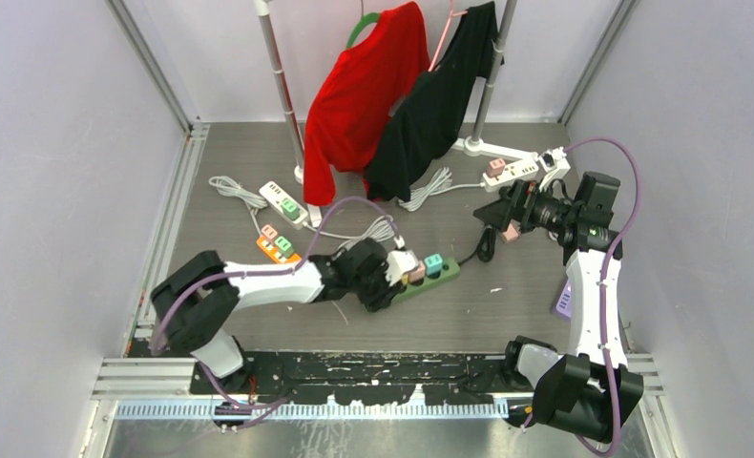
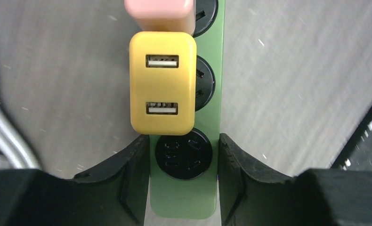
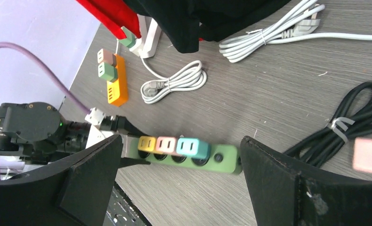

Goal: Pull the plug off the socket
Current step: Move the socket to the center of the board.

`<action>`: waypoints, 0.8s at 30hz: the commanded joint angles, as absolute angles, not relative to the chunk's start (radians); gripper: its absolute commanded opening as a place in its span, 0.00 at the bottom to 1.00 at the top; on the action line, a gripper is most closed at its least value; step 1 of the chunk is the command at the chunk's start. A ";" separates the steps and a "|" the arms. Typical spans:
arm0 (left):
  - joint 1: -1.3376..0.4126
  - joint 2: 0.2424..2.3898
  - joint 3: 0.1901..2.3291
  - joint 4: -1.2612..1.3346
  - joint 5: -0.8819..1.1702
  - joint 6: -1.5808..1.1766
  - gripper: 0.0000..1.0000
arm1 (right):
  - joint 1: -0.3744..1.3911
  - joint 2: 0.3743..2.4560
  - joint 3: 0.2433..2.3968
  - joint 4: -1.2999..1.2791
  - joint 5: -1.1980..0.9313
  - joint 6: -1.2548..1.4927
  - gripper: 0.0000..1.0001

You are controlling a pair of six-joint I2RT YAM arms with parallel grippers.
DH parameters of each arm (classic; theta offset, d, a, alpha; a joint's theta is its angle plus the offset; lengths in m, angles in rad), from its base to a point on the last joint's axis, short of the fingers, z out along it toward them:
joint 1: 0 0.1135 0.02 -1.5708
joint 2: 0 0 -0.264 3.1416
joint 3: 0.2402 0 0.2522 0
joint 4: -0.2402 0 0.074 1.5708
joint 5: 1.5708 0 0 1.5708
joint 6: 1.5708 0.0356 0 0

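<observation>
A green power strip (image 1: 440,275) lies mid-table with a teal plug (image 1: 433,261), a pink plug (image 1: 417,271) and a yellow plug (image 2: 163,82) in its sockets. My left gripper (image 1: 397,284) is shut on the strip's near end. In the left wrist view its fingers (image 2: 137,165) press both sides of the strip (image 2: 184,197) just below the yellow plug. My right gripper (image 1: 507,215) hovers open and empty to the right. Its view shows the strip (image 3: 226,160) far below between the wide jaws (image 3: 181,140). A loose pink plug (image 3: 370,156) shows beside it.
An orange strip (image 1: 276,246) and a white strip (image 1: 283,202) with plugs lie at the left. Another white strip (image 1: 512,170) lies at the back right. A black cable bundle (image 1: 488,243) and white cables (image 1: 426,189) lie around. A rack holds a red shirt (image 1: 364,86) and a black shirt (image 1: 440,95).
</observation>
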State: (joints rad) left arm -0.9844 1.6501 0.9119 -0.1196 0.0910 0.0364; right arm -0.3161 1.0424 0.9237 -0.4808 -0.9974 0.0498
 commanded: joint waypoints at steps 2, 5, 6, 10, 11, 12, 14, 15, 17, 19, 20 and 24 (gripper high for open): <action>-1.037 1.497 0.757 0.034 0.187 0.074 0.02 | -0.318 1.040 0.955 -0.532 -1.097 -0.072 1.00; -1.060 1.444 0.680 0.071 0.161 0.055 0.16 | -0.318 1.042 0.972 -0.627 -1.141 -0.209 1.00; -1.067 1.432 0.646 0.095 0.147 0.043 0.28 | -0.318 1.042 0.976 -0.656 -1.146 -0.251 1.00; -1.078 1.370 0.545 0.215 0.087 -0.004 0.60 | -0.318 1.047 0.989 -0.780 -1.152 -0.437 1.00; -1.079 1.344 0.530 0.228 0.073 -0.013 0.64 | -0.318 1.049 0.990 -0.806 -1.153 -0.474 1.00; -1.078 1.317 0.519 0.239 0.059 -0.016 0.71 | -0.318 1.051 0.990 -0.831 -1.154 -0.510 1.00; -1.078 1.242 0.500 0.245 0.044 -0.015 0.83 | -0.318 1.056 0.992 -0.885 -1.165 -0.602 1.00; -1.079 1.205 0.491 0.246 0.041 -0.013 0.89 | -0.318 1.059 0.992 -0.909 -1.176 -0.645 1.00; -1.079 1.129 0.474 0.241 0.036 -0.010 0.98 | -0.318 1.062 0.989 -0.962 -1.191 -0.761 1.00; -1.078 1.034 0.452 0.236 0.039 -0.009 1.00 | -0.318 1.062 0.981 -1.042 -1.213 -0.914 1.00; -1.078 0.989 0.441 0.235 0.035 -0.012 1.00 | -0.318 1.062 0.972 -1.107 -1.224 -1.034 1.00; -1.077 0.817 0.392 0.252 -0.006 -0.079 0.99 | -0.317 1.076 0.941 -1.312 -1.273 -1.403 1.00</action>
State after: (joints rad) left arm -1.0740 0.9459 0.4313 0.1741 0.0418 -0.0189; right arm -0.3161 1.0630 0.9478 -1.0767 -1.1831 -0.9672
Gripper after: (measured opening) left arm 0.994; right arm 0.999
